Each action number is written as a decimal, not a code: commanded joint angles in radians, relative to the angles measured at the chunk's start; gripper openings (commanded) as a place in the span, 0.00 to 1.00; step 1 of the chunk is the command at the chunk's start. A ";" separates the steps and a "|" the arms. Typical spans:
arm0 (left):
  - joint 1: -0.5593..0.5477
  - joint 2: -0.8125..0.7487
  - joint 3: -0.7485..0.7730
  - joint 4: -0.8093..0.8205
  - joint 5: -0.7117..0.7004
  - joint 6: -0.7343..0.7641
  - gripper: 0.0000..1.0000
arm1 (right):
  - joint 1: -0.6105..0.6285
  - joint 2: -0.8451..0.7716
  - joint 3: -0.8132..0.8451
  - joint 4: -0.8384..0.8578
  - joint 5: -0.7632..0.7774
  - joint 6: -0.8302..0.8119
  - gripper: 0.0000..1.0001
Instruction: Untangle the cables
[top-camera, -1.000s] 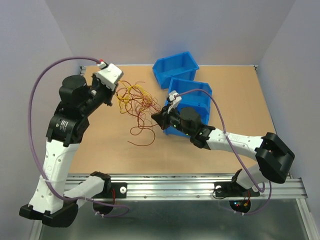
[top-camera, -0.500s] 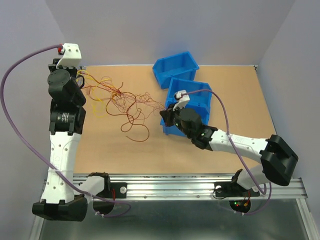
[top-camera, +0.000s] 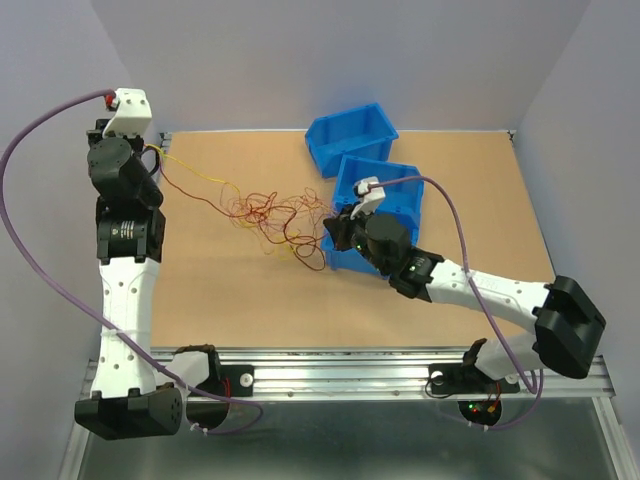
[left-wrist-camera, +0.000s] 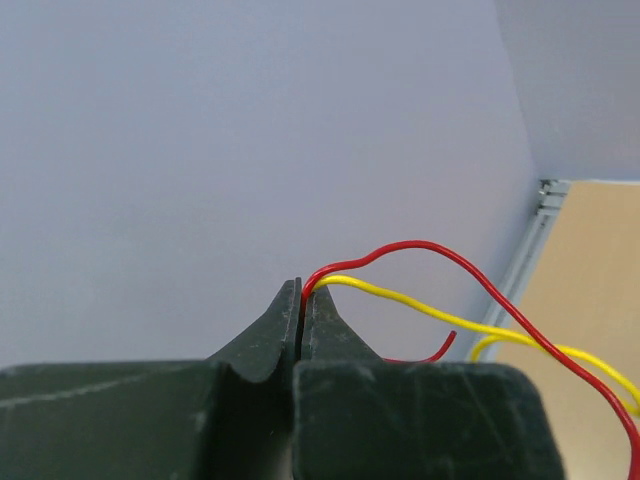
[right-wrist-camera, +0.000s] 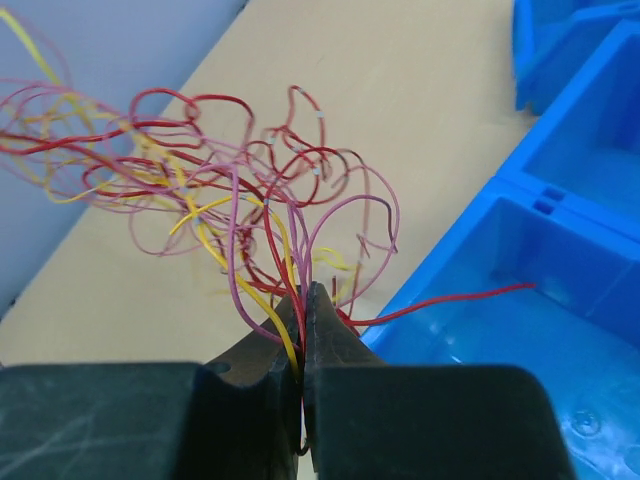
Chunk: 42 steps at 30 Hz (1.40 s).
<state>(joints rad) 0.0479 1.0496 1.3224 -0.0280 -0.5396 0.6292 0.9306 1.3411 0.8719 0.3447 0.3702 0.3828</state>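
Upper left of the overhead view: the black two-finger left gripper (top-camera: 153, 150) sits at the far left corner of the tan wooden table (top-camera: 240, 300), with strands running into its tip.
Centre of the overhead view: the thin, looping red, orange and yellow cables (top-camera: 275, 212) form a loose tangle in the air above the table; a few strands stretch up and left to the left gripper.
Right of centre, overhead: the black right gripper (top-camera: 328, 235) meets the tangle's right edge, just beside the nearer of two blue plastic bins (top-camera: 395, 195).
Lower middle of the left wrist view: the left gripper (left-wrist-camera: 302, 292) has its jaws pressed together, pinching one red and one yellow strand of the cables (left-wrist-camera: 420, 245); both arc away to the lower right.
Background, left wrist view: a pale lilac wall (left-wrist-camera: 200, 120) fills most of the frame.
Bottom middle of the right wrist view: the right gripper (right-wrist-camera: 302, 300) is clamped tight on several cables (right-wrist-camera: 230, 170), which fan upward and left over the table (right-wrist-camera: 400, 80).
Right side, right wrist view: the blue plastic bins (right-wrist-camera: 560, 200) stand just beside the fingertips; one red strand reaches rightward over the nearer bin.
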 joint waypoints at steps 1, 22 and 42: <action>0.009 -0.023 0.067 -0.093 0.187 -0.075 0.00 | 0.023 0.092 0.097 -0.022 -0.155 -0.070 0.00; 0.075 -0.115 0.139 -0.356 0.892 -0.066 0.00 | 0.129 0.265 0.234 -0.113 -0.250 -0.245 0.91; 0.069 -0.068 0.221 -0.605 1.585 -0.097 0.00 | 0.129 0.090 0.059 0.204 -0.421 -0.306 0.92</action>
<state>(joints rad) 0.1242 0.9821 1.5387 -0.6132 0.8925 0.5488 1.0546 1.4597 0.9150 0.4358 -0.0418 0.1150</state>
